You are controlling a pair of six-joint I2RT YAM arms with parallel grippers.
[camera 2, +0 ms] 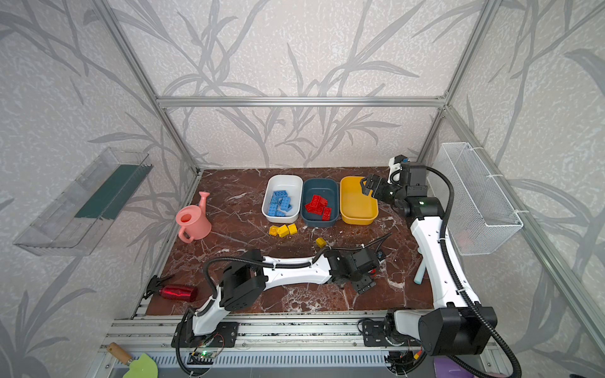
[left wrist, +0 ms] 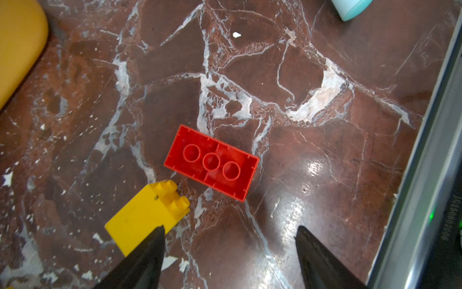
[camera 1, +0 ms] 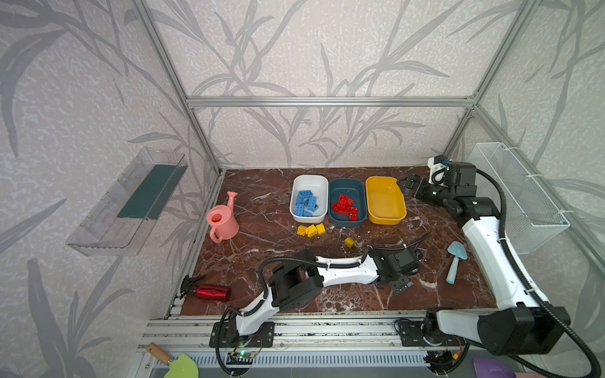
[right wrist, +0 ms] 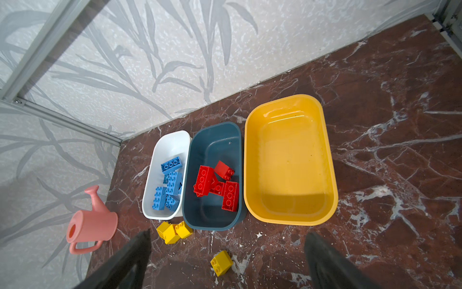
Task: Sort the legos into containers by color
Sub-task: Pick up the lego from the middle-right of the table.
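Black left gripper [left wrist: 230, 228] wide, empty

No wording can be read anywhere in the scene. One line of pale characters runs along a dark housing [left wrist: 452, 232] past the grey metal rail [left wrist: 425, 175], off to one side of the left gripper [left wrist: 230, 227], too blurred to make out.

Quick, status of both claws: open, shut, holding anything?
Left claw: open, holding nothing.
Right claw: open, holding nothing.
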